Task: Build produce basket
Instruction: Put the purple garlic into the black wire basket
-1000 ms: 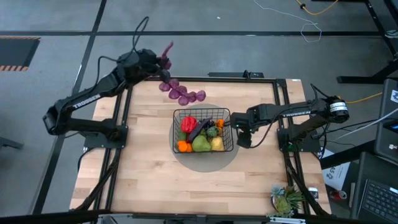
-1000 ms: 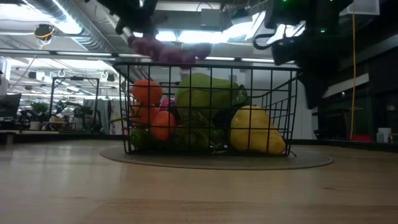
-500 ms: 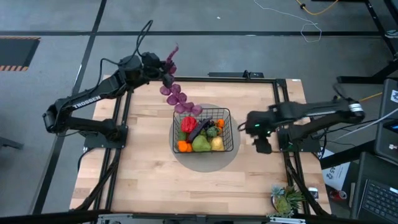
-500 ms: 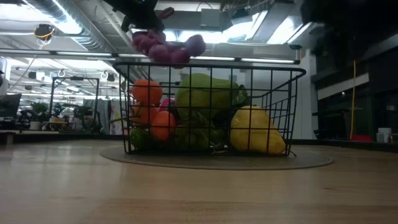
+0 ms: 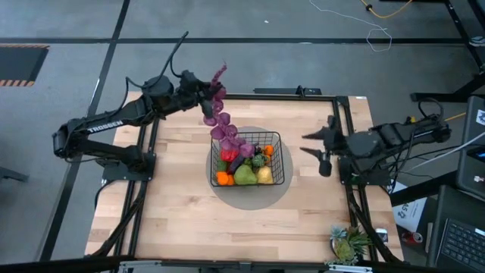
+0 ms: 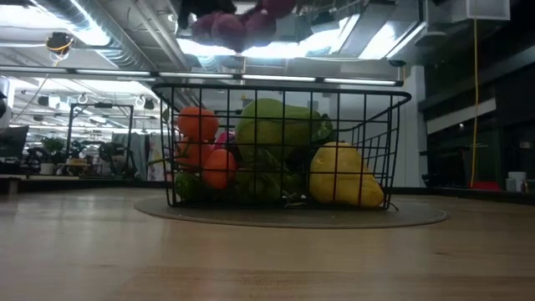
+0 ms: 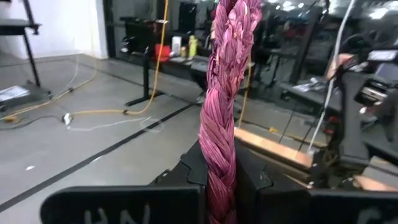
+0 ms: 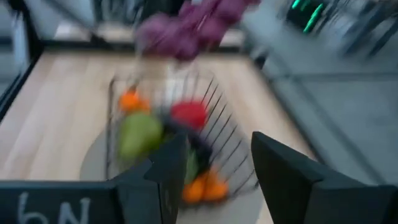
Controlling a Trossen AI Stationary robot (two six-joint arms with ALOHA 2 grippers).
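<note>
A black wire basket stands on a round grey mat at mid-table. It holds the produce: a red pepper, a green pear, a lemon and oranges. A purple string of bulbs hangs in the air from my left gripper, which is shut on it. Its lowest bulbs are above the basket's far left corner. My right gripper stands open in the air to the basket's right, pointing toward it, with nothing between its fingers. My left gripper pinches the string's braided stem between its two fingers, level, coming from the table's far left, with the fingers across the braid. The braid's free end sticks up past the fingers. The bulbs hang slack below, clear of the basket rim.
A spiky green potted plant stands at the table's near right corner. Bare wood lies left of the basket and in front of it. Black frame rails run along the table's sides.
My left gripper has swung toward the table's right, carrying the purple string from the far left corner until its bulbs hang over the basket. My right gripper has drawn back from the basket's right side toward the right edge, risen and tipped up nearer to level, staying open.
</note>
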